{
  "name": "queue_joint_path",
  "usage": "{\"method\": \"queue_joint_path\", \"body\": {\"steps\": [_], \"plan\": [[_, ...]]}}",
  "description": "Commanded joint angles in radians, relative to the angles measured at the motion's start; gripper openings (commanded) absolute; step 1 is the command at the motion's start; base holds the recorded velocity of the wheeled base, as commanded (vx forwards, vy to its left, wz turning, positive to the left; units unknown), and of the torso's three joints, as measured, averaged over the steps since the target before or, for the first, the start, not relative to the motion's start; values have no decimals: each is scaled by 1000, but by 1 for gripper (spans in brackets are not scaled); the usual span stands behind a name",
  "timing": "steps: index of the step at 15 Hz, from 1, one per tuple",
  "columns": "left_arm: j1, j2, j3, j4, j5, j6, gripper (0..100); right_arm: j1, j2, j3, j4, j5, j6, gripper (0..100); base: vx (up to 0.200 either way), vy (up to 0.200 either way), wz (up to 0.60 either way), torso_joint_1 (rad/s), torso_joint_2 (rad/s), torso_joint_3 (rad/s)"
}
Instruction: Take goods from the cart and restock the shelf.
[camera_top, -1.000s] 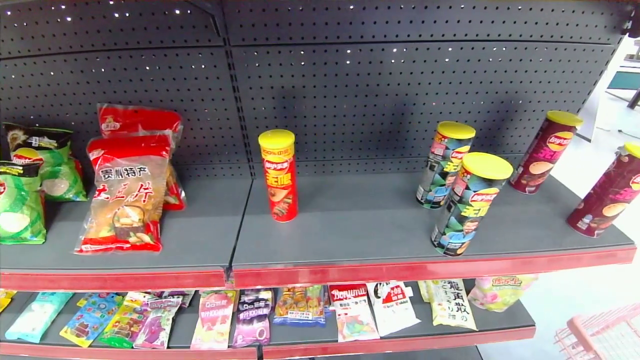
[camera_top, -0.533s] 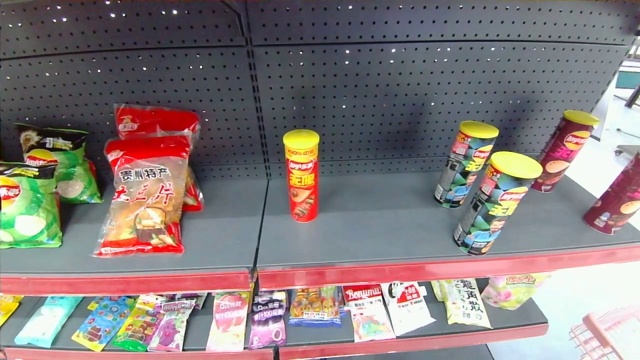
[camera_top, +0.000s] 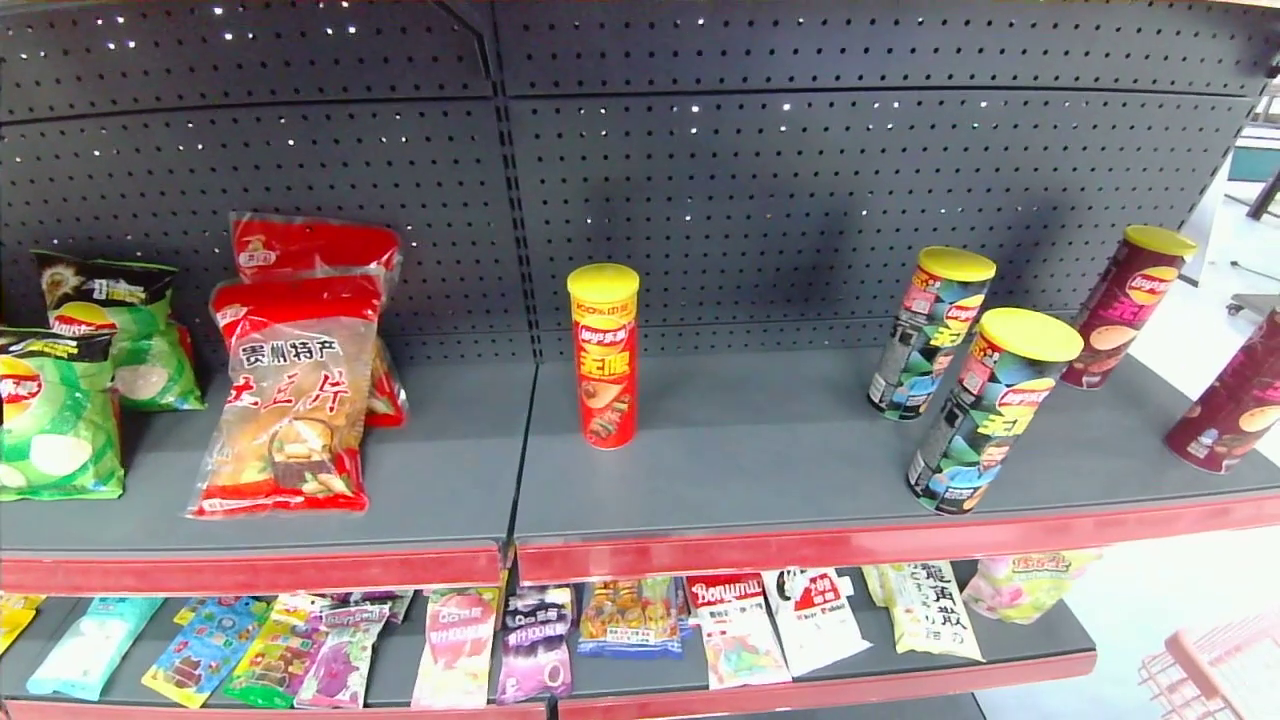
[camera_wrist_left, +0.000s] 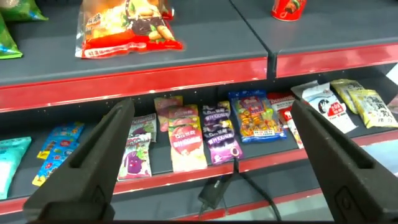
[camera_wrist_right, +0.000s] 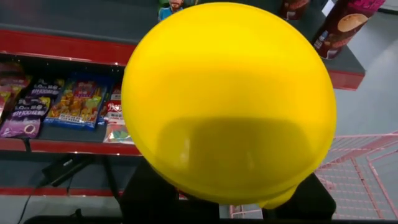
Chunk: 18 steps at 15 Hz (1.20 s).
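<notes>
Left gripper (camera_wrist_left: 211, 104) hangs wide open and empty before the snack packets (camera_wrist_left: 205, 134), below and left of the red chip can (camera_top: 603, 355). Right gripper (camera_wrist_right: 227, 208) clamps a yellow-lidded chip can (camera_wrist_right: 229, 102) just short of the shelf (camera_top: 760, 545), its long axis upright. The bare space right of the red chip can looks nearest this arm.

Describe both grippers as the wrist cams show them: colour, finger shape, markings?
Left gripper: two matte dark-grey fingers, broad and flat-faced, tapering to blunt tips, with a small round mark near the right one's base but no cabling of their own visible. Right gripper: black parts on either side beneath the yellow-lidded can, which hides the rest, so its shape can't be made out.
</notes>
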Motion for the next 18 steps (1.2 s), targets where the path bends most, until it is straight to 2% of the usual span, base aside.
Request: {"method": "queue_joint_path", "body": {"steps": [1, 9, 10, 12, 13, 14, 15, 16, 17, 18], "plan": [[0, 0, 0, 0, 0, -2, 100, 0, -4, 3, 2, 2, -1, 0, 0, 0, 0, 0, 0, 0], [-2, 50, 0, 0, 0, 1, 100, 0, -4, 40, 0, 31, 5, 0, 0, 0, 0, 0, 0, 0], [17, 76, 0, 0, 6, 4, 100, 0, -4, 48, -1, 31, 5, 0, 0, 0, 0, 0, 0, 0], [83, 87, -11, 2, 15, 32, 100, 0, -4, 49, -14, 34, 5, 0, 0, 0, 0, 0, 0, 0], [84, 251, -202, 8, -14, 9, 100, 0, -4, 54, -17, 34, 0, 0, 0, 0, 0, 0, 0, 0], [83, 449, -383, -2, -43, -77, 100, 0, -4, 57, -17, 32, 2, 0, 0, 0, 0, 0, 0, 0], [72, 624, -537, -5, -115, -82, 100, 0, -4, 71, -18, 28, 2, 0, 0, 0, 0, 0, 0, 0], [64, 691, -552, -18, -156, -44, 100, 0, -4, 75, -18, 25, 2, 0, 0, 0, 0, 0, 0, 0], [60, 816, -555, -90, -227, 51, 100, -1, -4, 77, -15, 26, 0, 0, 0, 0, 0, 0, 0, 0], [60, 920, -555, -178, -279, 111, 100, -1, 2, 75, -15, 29, -1, 0, 0, 0, 0, 0, 0, 0]]}}
